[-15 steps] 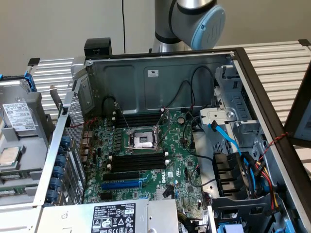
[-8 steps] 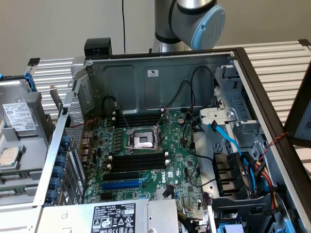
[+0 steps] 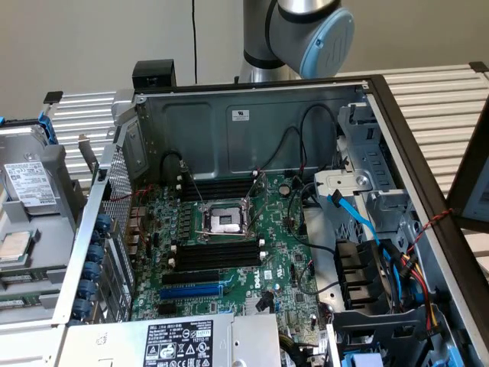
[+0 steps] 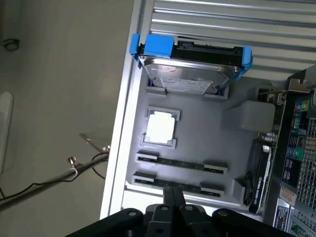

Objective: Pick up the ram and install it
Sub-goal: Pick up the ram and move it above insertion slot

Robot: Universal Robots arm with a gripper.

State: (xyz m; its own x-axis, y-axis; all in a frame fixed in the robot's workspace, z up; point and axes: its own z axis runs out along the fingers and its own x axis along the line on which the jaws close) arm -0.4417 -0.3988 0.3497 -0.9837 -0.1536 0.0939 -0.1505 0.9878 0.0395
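Note:
Two ram sticks lie edge-up in a grey holder tray (image 4: 197,128): one ram stick (image 4: 180,163) farther from me and one ram stick (image 4: 191,186) closer to my fingers. Each is thin and green, held at its ends by grey clips. My gripper (image 4: 174,190) hangs above the nearer stick with its two black fingers (image 4: 169,197) pressed together and nothing between them. In the exterior view the open computer case shows the motherboard (image 3: 229,252), with black memory slots (image 3: 218,254) on the near side of the CPU socket (image 3: 226,221) and more memory slots (image 3: 218,187) beyond it.
The tray also carries a hard drive (image 4: 190,74) in a blue bracket and a CPU chip (image 4: 160,127). In the exterior view the tray (image 3: 57,164) stands left of the case. Cables (image 3: 382,252) and a drive cage crowd the case's right side. The arm's joint (image 3: 313,30) rises behind the case.

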